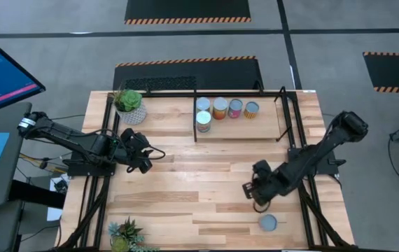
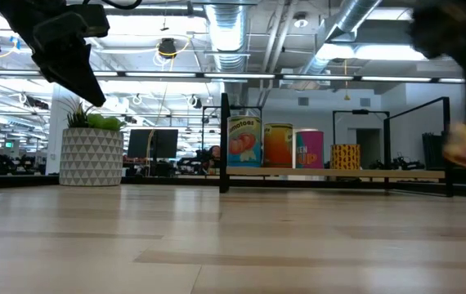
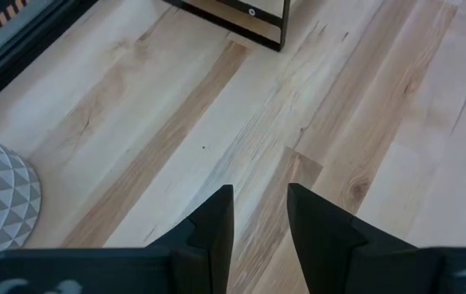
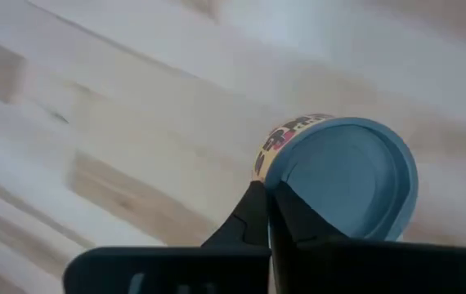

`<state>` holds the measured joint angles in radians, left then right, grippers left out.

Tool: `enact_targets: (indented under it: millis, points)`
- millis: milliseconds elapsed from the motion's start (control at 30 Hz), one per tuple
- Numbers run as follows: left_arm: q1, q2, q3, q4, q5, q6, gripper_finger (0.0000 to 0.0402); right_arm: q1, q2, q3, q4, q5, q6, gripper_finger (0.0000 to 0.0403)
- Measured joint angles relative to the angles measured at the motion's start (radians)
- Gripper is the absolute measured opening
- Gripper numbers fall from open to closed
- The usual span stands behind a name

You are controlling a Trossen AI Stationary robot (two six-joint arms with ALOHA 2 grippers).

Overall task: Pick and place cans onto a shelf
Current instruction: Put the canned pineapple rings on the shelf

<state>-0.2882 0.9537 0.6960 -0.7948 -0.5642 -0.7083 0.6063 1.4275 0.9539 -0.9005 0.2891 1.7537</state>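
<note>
1. Your shelf (image 1: 238, 131) runs lengthwise across the table's (image 1: 185, 196) far side.
2. Your left gripper (image 3: 259, 214), fingers narrowly parted, holds nothing, left of the shelf.
3. Your right gripper (image 4: 266, 204) pinches a can (image 4: 343, 175) by its rim, well nearer than the shelf.
4. Five cans (image 1: 220, 108) stand upright on the shelf.

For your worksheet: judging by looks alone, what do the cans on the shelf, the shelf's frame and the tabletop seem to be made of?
The cans: probably metal, with pale silvery round tops and glossy printed labels, perhaps paper.
The shelf: thin black rods, likely painted metal, around a light wood floor.
The table: light wooden planks with visible grain and seams, smooth and slightly sheened.
</note>
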Motion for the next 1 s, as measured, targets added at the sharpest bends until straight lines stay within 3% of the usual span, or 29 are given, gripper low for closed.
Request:
enact_targets:
  millis: [267, 467, 767, 1000]
  points:
    - [0.0, 0.0, 0.0, 0.0, 0.0, 0.0, 0.0105, -0.216, -0.001, 0.214, -0.281, 0.055, -0.435, 0.0003]
    - [0.0, 0.0, 0.0, 0.0, 0.0, -0.001, 0.0105, -0.431, -0.002, 0.294, -0.447, 0.057, -0.79, 0.0003]
    - [0.0, 0.0, 0.0, 0.0, 0.0, -0.011, 0.0105, -0.761, 0.0, 0.287, -0.428, 0.075, -1.172, 0.0003]
    - [0.0, 0.0, 0.0, 0.0, 0.0, -0.011, 0.0105, -0.939, 0.0, 0.201, -0.345, 0.06, -1.408, 0.0003]
